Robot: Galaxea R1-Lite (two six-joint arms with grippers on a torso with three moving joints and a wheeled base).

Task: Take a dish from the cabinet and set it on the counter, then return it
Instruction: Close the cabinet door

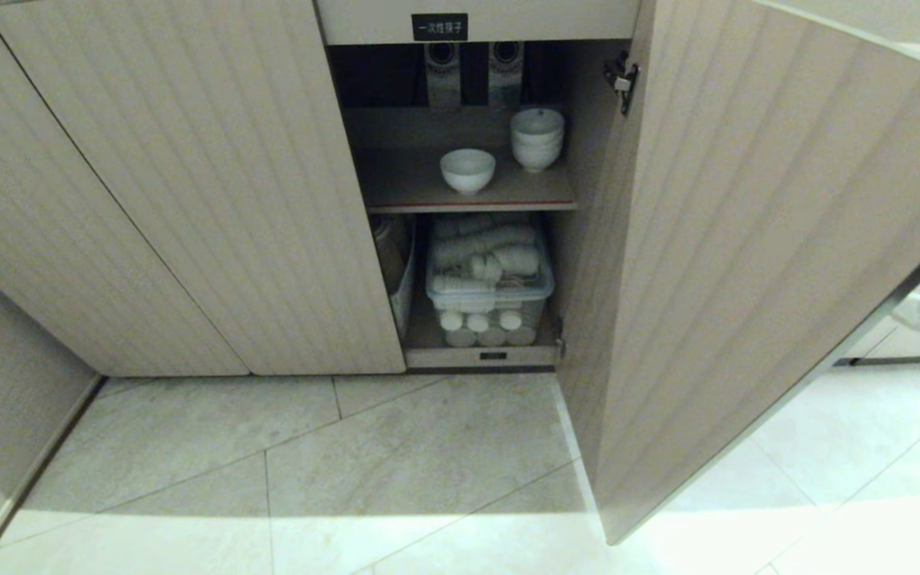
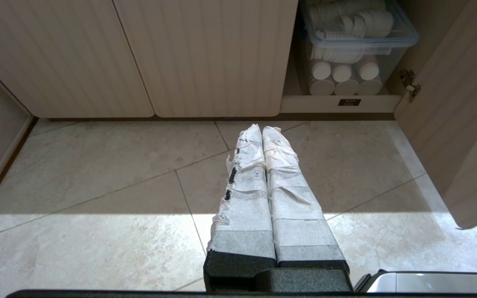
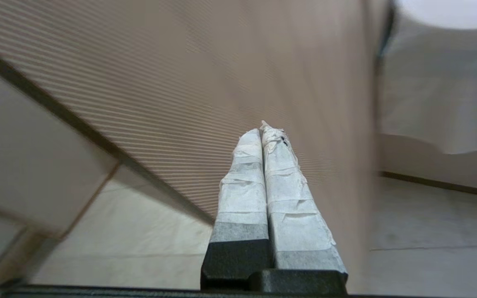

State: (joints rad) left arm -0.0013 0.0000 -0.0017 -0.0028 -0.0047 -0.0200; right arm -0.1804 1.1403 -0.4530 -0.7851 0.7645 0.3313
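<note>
The cabinet (image 1: pixel 188 184) stands with its right door (image 1: pixel 747 239) swung wide. On its brown upper shelf (image 1: pixel 404 188) sits the dish (image 1: pixel 468 170), a single small white bowl, upright. Only my right arm shows in the head view. My left gripper (image 2: pixel 262 129) is shut and empty, held low above the floor tiles in front of the shut doors. My right gripper (image 3: pixel 262 129) is shut too, holding nothing, its taped tips close to the ribbed face of the open door (image 3: pixel 222 82). The counter is out of view.
A stack of like white bowls (image 1: pixel 537 138) stands just right of the dish. Below the shelf a clear lidded box (image 1: pixel 490 279) of white rolls fills the lower compartment, also seen as the box (image 2: pixel 356 41). The open door juts out over the floor on the right.
</note>
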